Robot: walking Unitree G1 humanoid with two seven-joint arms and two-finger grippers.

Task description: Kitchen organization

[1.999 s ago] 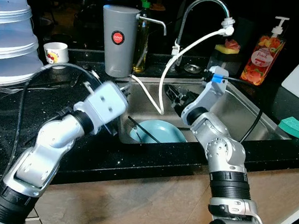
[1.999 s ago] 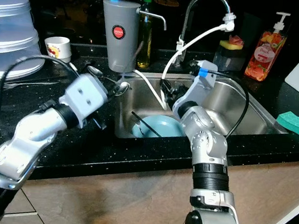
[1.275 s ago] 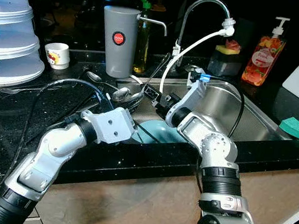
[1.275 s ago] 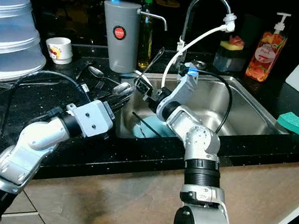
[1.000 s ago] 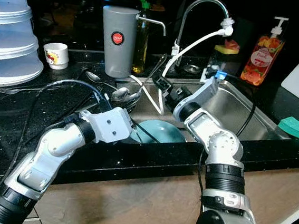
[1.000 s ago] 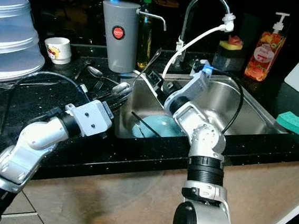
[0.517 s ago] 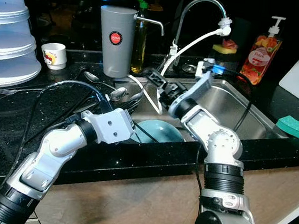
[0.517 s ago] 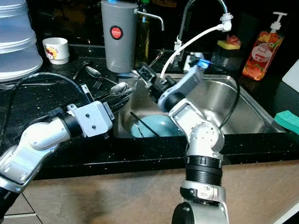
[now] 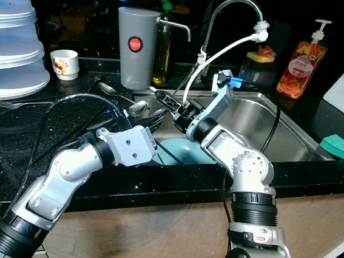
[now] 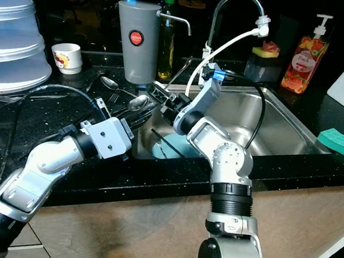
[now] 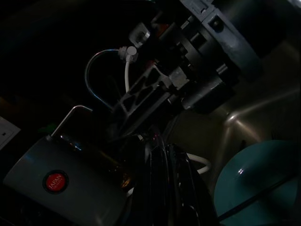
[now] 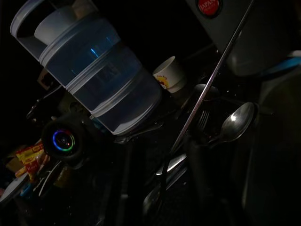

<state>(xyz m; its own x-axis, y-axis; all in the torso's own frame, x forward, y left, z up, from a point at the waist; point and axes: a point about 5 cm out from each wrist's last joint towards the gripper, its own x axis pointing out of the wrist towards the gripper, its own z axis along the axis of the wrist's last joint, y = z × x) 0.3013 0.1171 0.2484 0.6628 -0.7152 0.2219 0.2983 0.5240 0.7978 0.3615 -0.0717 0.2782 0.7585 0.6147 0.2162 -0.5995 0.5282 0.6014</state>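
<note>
1. The right gripper [image 10: 157, 97] reached over the steel sink's [image 9: 293, 140] left rim and held a thin metal rod-like utensil [image 12: 214, 77], probably a spoon, above the spoons and forks [image 9: 138, 107] on the black counter [image 9: 12, 144].
2. Light, stiff and slick, it needed a firm mid-shaft pinch.
3. The left gripper [image 9: 154, 122] hovered nearby; I could not tell its opening.
</note>
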